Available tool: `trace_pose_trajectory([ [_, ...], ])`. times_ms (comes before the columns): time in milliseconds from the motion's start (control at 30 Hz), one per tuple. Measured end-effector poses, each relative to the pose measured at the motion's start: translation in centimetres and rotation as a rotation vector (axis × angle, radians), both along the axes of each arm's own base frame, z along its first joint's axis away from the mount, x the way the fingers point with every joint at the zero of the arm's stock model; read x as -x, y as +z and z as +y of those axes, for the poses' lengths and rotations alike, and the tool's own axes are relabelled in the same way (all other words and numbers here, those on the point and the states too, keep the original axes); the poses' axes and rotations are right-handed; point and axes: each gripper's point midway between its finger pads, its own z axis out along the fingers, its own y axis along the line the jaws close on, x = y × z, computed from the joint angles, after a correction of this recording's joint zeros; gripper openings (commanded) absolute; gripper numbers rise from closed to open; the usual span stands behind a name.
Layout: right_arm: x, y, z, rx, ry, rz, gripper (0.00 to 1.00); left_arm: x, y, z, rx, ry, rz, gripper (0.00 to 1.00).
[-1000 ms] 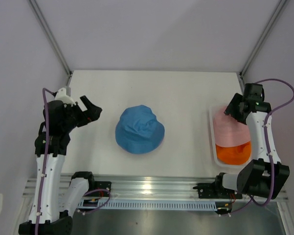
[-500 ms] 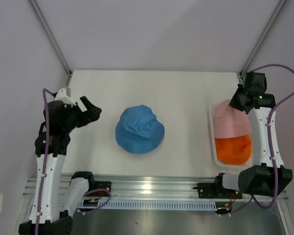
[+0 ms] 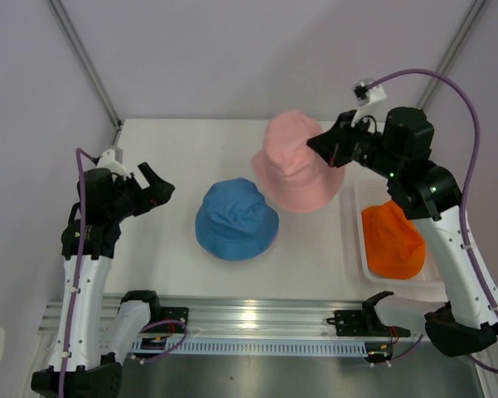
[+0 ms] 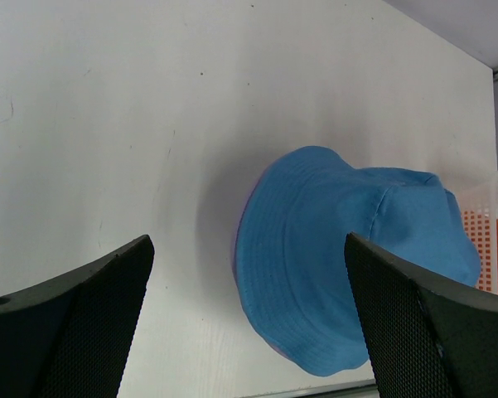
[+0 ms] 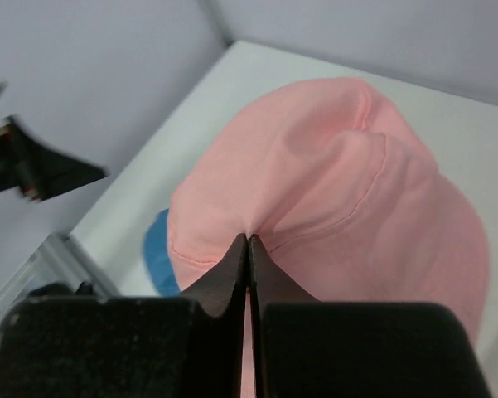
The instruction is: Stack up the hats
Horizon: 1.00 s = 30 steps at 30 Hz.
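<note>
Right claw (image 5: 249, 242): clamped on a fold of your pink hat (image 3: 294, 166) | hat aloft beside blue hat (image 3: 236, 220) | soft, light, floppy; you pinch crown fabric, not brim | left claw (image 3: 153, 187): gaping, empty | orange hat (image 3: 392, 240) in basket (image 3: 354, 249)

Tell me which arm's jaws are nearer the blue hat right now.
Left. The left arm, jaws open, sits just left of the blue hat, not touching. The right arm, jaws shut on the pink hat, is farther off, behind and right of it.
</note>
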Motion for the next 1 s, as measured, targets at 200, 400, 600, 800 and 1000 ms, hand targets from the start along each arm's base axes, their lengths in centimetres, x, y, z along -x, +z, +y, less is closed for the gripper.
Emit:
trace_pose_trajectory([
  [200,2.3,0.0,8.0,-0.063,0.326,-0.015,0.00,0.1,-0.1,-0.1,0.008,0.002,0.006,1.00],
  [400,3.4,-1.6,13.4,-0.082,0.511,0.031,0.00,0.3,-0.3,-0.1,0.018,0.007,0.011,0.99],
  [600,5.8,-2.3,16.0,-0.059,0.603,0.023,0.00,0.6,-0.5,-0.2,0.024,0.009,0.016,1.00],
  [800,5.0,-3.4,16.5,-0.053,0.608,0.010,0.00,0.6,-0.5,-0.2,0.026,0.008,0.017,0.99],
  [1000,3.5,-7.1,17.5,-0.020,0.609,0.067,0.00,0.7,-0.7,-0.2,0.027,0.007,0.021,0.99],
])
